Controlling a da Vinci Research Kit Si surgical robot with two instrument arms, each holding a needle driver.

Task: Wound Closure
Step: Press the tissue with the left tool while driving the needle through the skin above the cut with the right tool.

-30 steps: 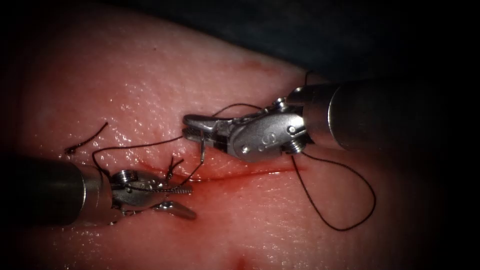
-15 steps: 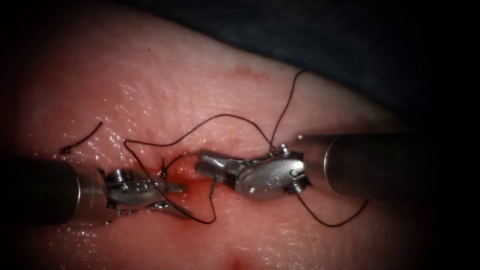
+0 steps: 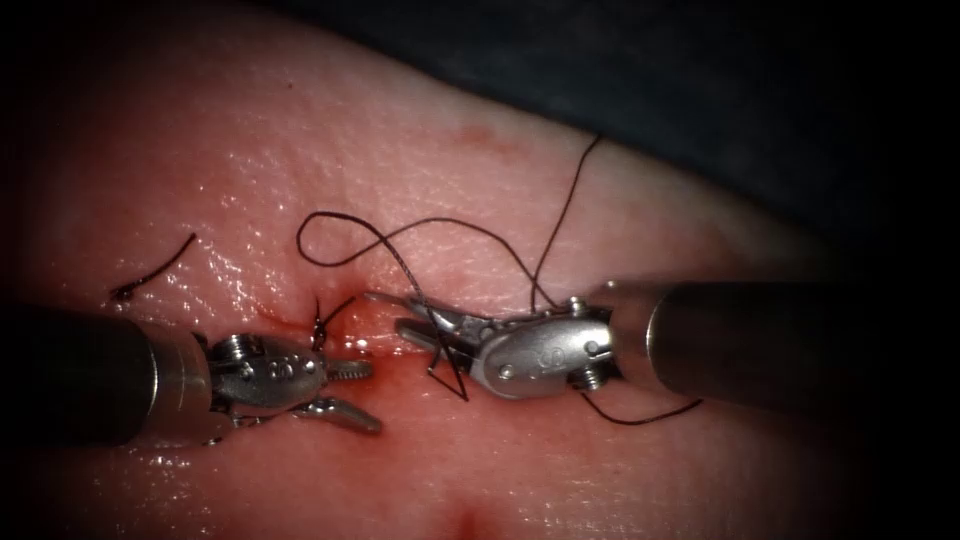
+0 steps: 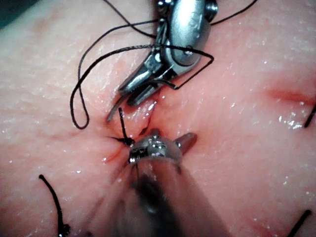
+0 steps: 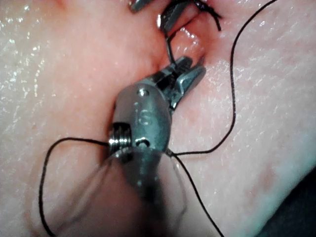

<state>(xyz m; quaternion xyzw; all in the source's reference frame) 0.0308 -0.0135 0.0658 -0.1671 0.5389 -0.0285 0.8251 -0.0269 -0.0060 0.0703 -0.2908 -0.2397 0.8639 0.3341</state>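
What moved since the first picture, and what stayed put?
The right tool, carrying the needle in its jaws, came down from above the cut to the red fluid beside the left tool. The thread went slack and looped. The left tool stayed put, jaws open, holding nothing.

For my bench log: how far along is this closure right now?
Done: at least two knotted stitches, one by the left tool's jaws and another, with a cut tail, farther left. In hand: the right tool grips the needle over the cut, thread trailing; whether it is in the tissue is unclear. The left tool, jaws open, holds nothing. Left: the cut rightward looks unstitched.
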